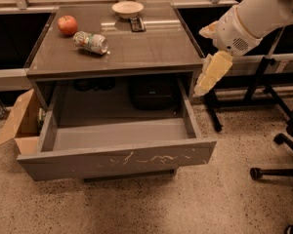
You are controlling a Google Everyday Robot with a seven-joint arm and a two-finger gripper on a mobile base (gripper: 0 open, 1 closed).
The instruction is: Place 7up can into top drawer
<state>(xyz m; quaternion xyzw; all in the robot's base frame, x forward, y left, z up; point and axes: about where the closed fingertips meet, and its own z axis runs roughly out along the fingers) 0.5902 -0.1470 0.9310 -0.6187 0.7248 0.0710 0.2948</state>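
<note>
While well apart from end effector [212,75] beside table [151,50] edge — 7up can [90,42].

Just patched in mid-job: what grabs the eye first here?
The top drawer stands pulled wide open under the tabletop, white scratches on its front. The 7up can lies on its side at the tabletop's left, near a red apple; the tool hangs beside the tabletop's right edge, apart from the can.
</note>
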